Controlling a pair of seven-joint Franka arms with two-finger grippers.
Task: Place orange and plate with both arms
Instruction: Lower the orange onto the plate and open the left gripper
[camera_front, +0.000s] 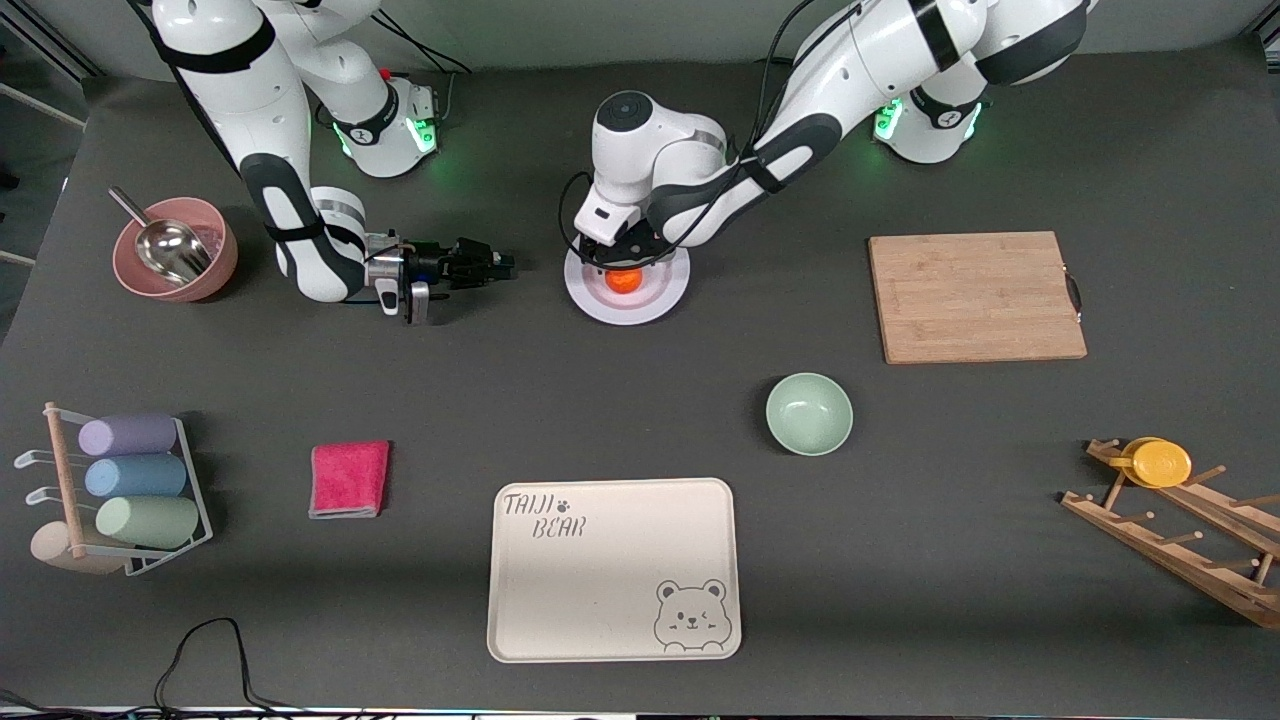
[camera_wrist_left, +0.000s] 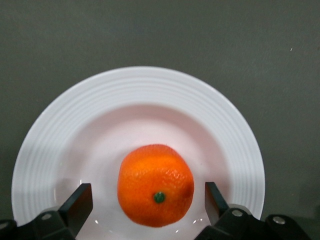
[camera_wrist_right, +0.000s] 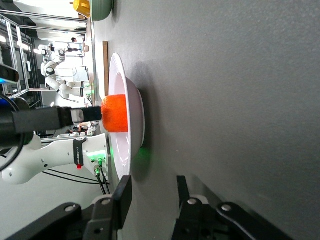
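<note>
The orange (camera_front: 624, 281) sits in the middle of the white plate (camera_front: 665, 296), which rests flat on the table (camera_front: 640, 400) toward the robots' bases, between the pink bowl (camera_front: 210, 275) with its metal scoop (camera_front: 165, 245) and the wooden cutting board (camera_front: 975, 296). The left end effector (camera_front: 622, 262) is directly over the plate, low around the orange; in the left wrist view its fingers (camera_wrist_left: 77, 205) stand spread apart on either side of the orange (camera_wrist_left: 156, 185), with clear gaps between them and the fruit, so nothing is gripped. The right end effector (camera_front: 497, 266) lies low and turned sideways just beside the plate, toward the right arm's end of the table; in the right wrist view its fingers (camera_wrist_right: 122, 197) show a narrow gap between them, holding nothing, with the plate (camera_wrist_right: 131, 130) seen edge-on and the orange (camera_wrist_right: 115, 113) on it. Nearer the front camera lie a green bowl (camera_front: 809, 413), a cream bear tray (camera_front: 614, 570) and a pink cloth (camera_front: 349, 479).
</note>
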